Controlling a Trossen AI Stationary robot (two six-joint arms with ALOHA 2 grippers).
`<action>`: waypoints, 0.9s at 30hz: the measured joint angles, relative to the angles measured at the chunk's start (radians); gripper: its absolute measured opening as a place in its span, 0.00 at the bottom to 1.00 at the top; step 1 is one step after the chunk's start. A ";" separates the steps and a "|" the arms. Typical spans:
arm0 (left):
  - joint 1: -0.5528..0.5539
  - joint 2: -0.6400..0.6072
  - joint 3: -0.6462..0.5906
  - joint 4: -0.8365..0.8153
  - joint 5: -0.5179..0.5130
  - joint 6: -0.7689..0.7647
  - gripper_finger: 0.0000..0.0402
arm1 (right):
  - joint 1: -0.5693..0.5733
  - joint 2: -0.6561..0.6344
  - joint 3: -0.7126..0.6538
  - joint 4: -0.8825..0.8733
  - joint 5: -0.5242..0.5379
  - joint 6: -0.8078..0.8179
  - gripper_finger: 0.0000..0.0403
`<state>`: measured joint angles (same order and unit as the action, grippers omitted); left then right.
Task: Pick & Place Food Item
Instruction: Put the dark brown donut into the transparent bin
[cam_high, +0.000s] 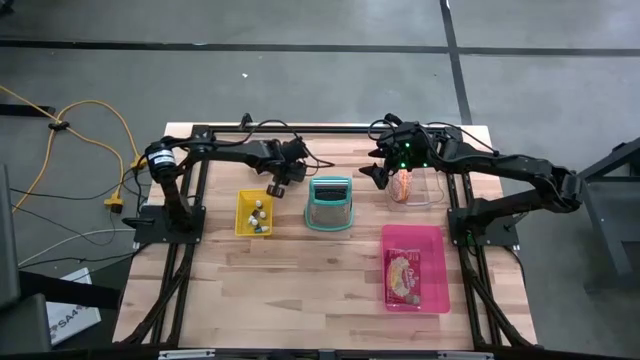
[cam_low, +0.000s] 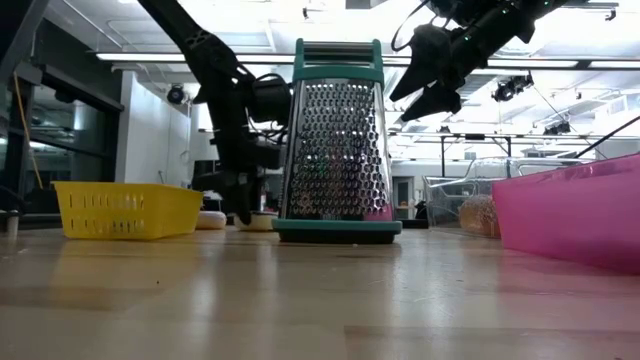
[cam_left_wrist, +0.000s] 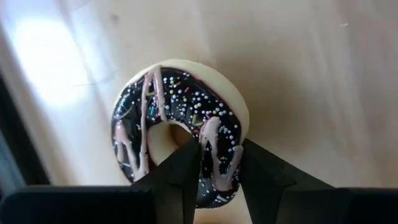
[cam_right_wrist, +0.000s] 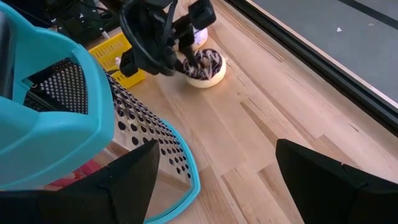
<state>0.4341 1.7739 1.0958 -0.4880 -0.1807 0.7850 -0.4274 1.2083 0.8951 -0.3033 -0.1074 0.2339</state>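
Pale wood-plank table (cam_high: 300, 270) on a black frame, grey concrete floor around it with a yellow cable (cam_high: 95, 140) trailing off to one side. Low view looks into a bright hall with ceiling strip lights.

On the table: yellow basket (cam_high: 254, 212) holding small items, teal-framed box grater (cam_high: 329, 203) standing upright at centre, clear container (cam_high: 412, 186) with an orange-pink item in it, pink tray (cam_high: 414, 266) holding a packet.

Task item: donut (cam_left_wrist: 180, 127), cream-coloured dough, dark chocolate glaze, pink drizzle, coloured sprinkles. It lies flat on the wood between basket and grater, toward the far edge.

Left gripper (cam_left_wrist: 219, 163) points down onto the donut, one finger in the hole, the other outside the ring, pinching the near side of the ring between them. Right gripper (cam_right_wrist: 214, 168) hangs above the table beside the clear container, fingers spread wide, holding nothing.
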 joint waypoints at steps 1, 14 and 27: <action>-0.002 -0.005 0.000 0.003 -0.009 -0.001 0.24 | 0.000 0.000 0.000 0.000 0.000 0.000 0.77; 0.018 -0.172 0.006 0.047 -0.008 -0.027 0.24 | 0.000 0.000 0.000 0.000 0.000 0.005 0.77; 0.007 -0.298 0.006 0.237 -0.044 0.026 0.24 | -0.001 0.000 0.000 0.112 0.063 0.042 0.77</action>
<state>0.4410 1.4756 1.1023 -0.2506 -0.2243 0.8110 -0.4282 1.2083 0.8951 -0.1913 -0.0446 0.2756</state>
